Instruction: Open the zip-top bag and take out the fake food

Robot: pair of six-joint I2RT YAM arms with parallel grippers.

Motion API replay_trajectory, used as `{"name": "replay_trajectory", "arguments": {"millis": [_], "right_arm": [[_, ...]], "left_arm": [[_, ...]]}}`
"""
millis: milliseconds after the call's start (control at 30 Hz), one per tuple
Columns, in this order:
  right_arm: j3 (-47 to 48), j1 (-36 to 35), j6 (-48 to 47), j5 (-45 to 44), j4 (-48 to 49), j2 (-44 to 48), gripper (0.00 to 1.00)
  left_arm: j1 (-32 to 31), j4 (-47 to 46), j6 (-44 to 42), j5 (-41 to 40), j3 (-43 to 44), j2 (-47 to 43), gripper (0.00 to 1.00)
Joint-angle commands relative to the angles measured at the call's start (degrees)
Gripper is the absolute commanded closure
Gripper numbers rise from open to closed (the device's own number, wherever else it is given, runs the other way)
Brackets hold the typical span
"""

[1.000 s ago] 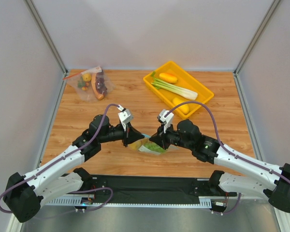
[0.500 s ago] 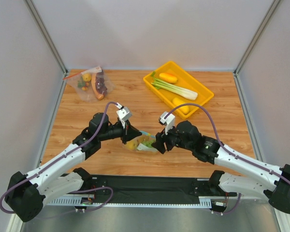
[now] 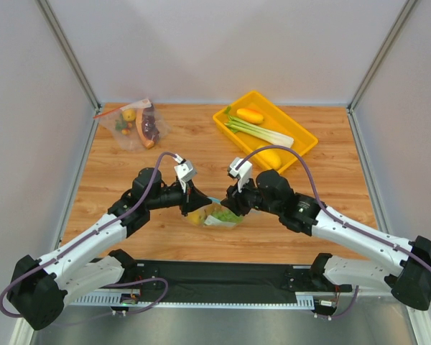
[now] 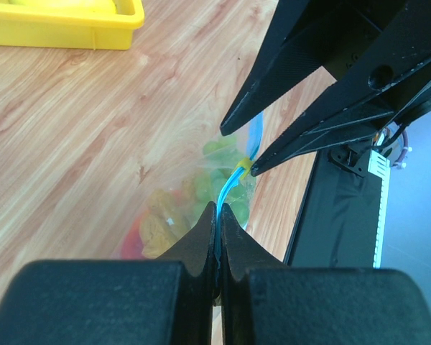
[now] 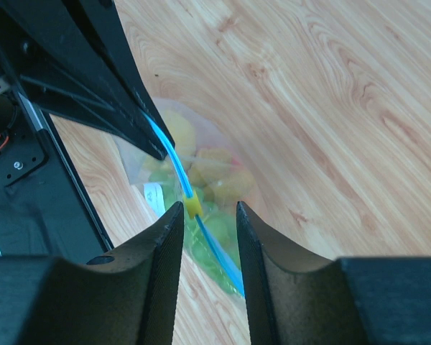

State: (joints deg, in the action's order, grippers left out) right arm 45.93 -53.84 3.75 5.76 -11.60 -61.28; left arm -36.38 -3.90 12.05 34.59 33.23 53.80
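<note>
The zip-top bag lies on the wood near the front, its light-blue zip strip standing up. Inside I see the fake food: a leafy green, a yellow piece, and yellow and red-orange lumps. My left gripper is shut on the strip's left end. My right gripper is open, its jaws either side of the strip. The yellow slider lies close to the right gripper's left finger.
A yellow tray at the back right holds a green-white leek and orange and yellow pieces. A second clear bag with a red-orange strip lies at the back left. A black base plate runs along the near edge.
</note>
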Motion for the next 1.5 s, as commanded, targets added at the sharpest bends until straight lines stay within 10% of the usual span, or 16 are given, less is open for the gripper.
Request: {"name": "replay_trajectory", "arguments": {"millis": [0, 1467], "right_arm": [[2.85, 0.14, -2.08, 1.97, 2.54, -1.39, 0.65], [1.44, 0.14, -3.05, 5.67, 0.35, -3.41, 0.91]], "left_arm": [[-0.36, -1.2, -1.77, 1.45, 1.04, -0.45, 1.0], [-0.8, 0.03, -2.47, 0.83, 1.84, 0.16, 1.0]]}}
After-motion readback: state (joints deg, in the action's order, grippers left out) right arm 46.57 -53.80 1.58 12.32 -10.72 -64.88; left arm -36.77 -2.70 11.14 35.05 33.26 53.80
